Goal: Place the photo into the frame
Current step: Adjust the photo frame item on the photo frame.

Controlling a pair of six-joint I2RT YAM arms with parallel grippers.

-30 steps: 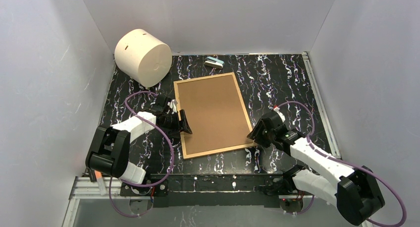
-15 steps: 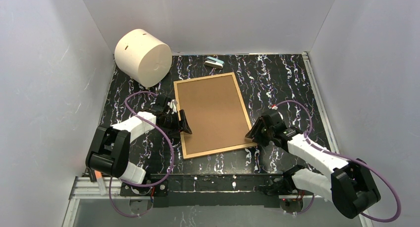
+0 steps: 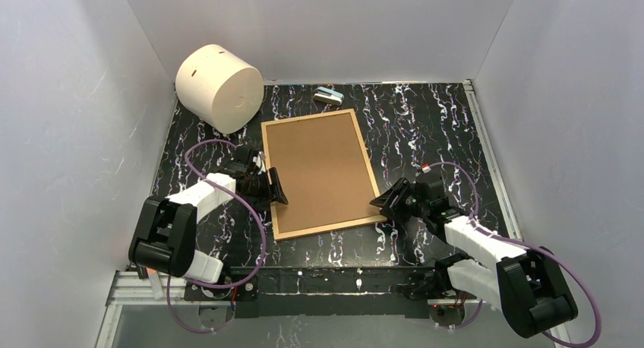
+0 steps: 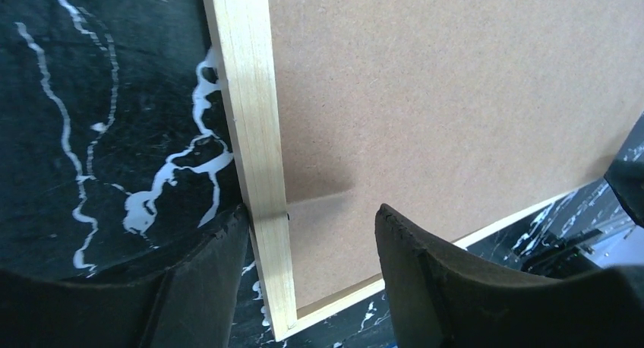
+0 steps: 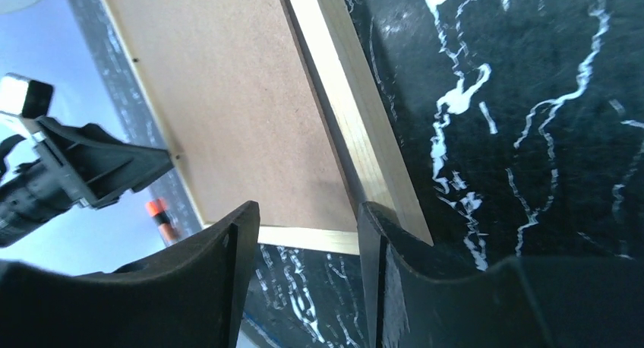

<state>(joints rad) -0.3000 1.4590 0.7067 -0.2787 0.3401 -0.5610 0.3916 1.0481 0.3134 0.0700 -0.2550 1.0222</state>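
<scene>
Top external view: the frame (image 3: 319, 173) lies back-up on the table (image 3: 440, 128), long axis near–far; the photo is not visible. Left gripper (image 3: 275, 190) straddles its left rail and right gripper (image 3: 385, 201) is at the right rail at the near corner. Both sets of fingers are part-open, clamping nothing. Arms judged equally near. Open table to the right; white cylinder (image 3: 220, 86) crowds the far left corner.

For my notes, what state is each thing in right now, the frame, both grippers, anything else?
frame, lying on the table, brown back up.
left gripper, open, straddling the frame's left edge.
right gripper, open, at the frame's right edge near its front corner.
cream cylinder, lying on its side.
photo, not in view.
</scene>
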